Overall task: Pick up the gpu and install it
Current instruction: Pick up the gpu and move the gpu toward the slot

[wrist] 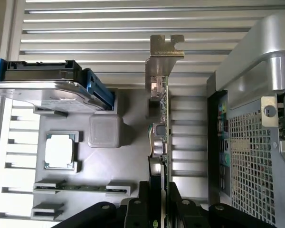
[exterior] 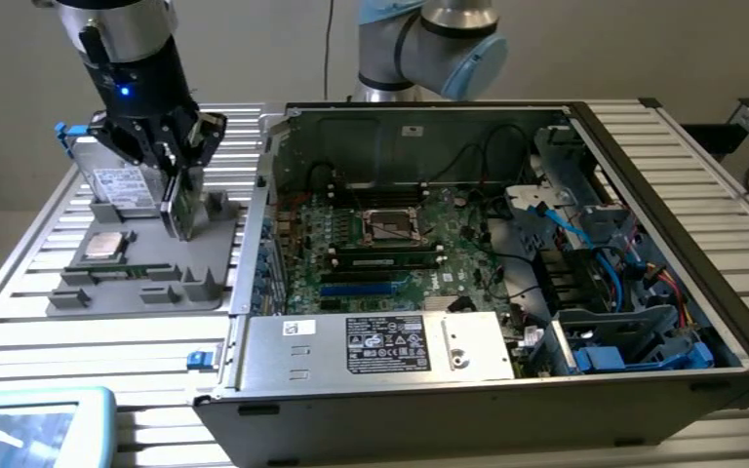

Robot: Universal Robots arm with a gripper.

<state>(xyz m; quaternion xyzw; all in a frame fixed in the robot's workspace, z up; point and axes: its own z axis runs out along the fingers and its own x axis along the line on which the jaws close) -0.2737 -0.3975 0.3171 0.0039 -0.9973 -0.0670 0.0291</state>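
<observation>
The fingers point(wrist: 176, 202) were seen clamped on the two flat faces of the gpu point(wrist: 160, 133), one on each side, so that the thin black card was kept between them like a blade. This grip was probably chosen because the faces give the widest surface to press on, while the edges were left free for a slot. From the fingers the card ran straight away, and its long axis seemed to continue their line. The silvery bracket point(wrist: 164, 54) was carried at the far end, its folded tab turned toward the computer case point(exterior: 687, 195). In the exterior view the gpu point(exterior: 182, 210) hung close to upright below the gripper point(exterior: 173, 171), over the grey tray point(exterior: 206, 288) on the slatted worktop point(exterior: 36, 263). Whether its lower end touched the tray could not be told. Just beside it, on the exterior view's left, the hard drive point(exterior: 121, 185) was stood in its own holder. The processor point(exterior: 104, 244) was laid flat and the memory stick point(exterior: 121, 270) was stood on its long edge in theirs. The motherboard point(exterior: 388, 263) was exposed in the opened case on the exterior view's right.
</observation>
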